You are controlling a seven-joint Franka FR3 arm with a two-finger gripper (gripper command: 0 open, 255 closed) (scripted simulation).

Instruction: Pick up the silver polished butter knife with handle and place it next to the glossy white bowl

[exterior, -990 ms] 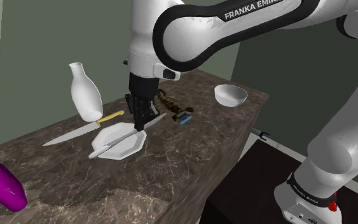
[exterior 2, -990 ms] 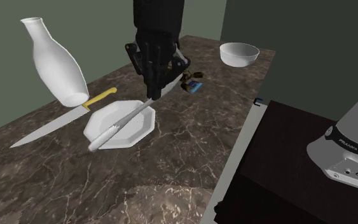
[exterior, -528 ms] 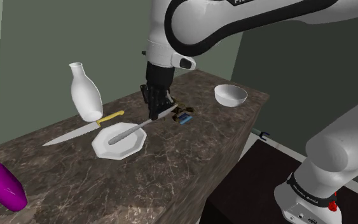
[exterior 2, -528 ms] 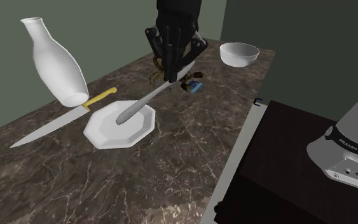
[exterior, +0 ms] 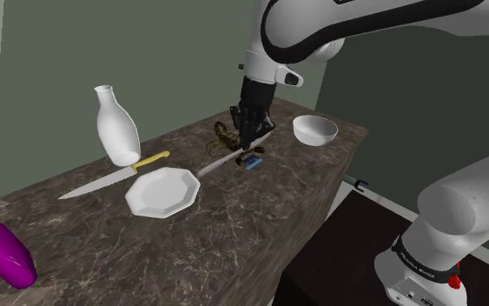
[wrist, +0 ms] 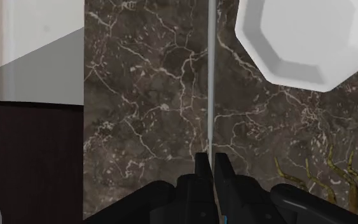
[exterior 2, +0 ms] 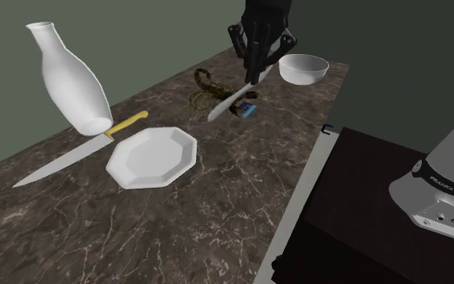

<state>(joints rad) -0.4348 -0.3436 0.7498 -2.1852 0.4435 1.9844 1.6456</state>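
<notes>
My black gripper (exterior: 244, 139) (exterior 2: 253, 77) (wrist: 209, 162) is shut partway along the silver butter knife (exterior: 221, 160) (exterior 2: 231, 99), which hangs tilted above the dark marble counter. In the wrist view the knife (wrist: 210, 76) shows edge-on as a thin grey line running away from the fingertips. The white bowl (exterior: 314, 130) (exterior 2: 303, 68) stands near the counter's far corner, just beyond the gripper in the second exterior view. One end of the knife points back toward the white octagonal plate (exterior: 162, 191) (exterior 2: 152, 156) (wrist: 304, 38).
A white bottle (exterior: 116, 129) (exterior 2: 68, 81) and a long yellow-handled knife (exterior: 112, 177) (exterior 2: 72, 153) lie beyond the plate. A brown scorpion figure (exterior: 226, 132) (exterior 2: 205, 89) and a small blue item (exterior: 252, 162) (exterior 2: 246, 108) sit under the held knife. A purple object (exterior: 3, 252) lies at the shoulder view's left edge.
The gripper has lifted the butter knife off the plate and carried it toward the bowl. The plate now lies bare, and the knife hangs over the scorpion figure and blue item.
</notes>
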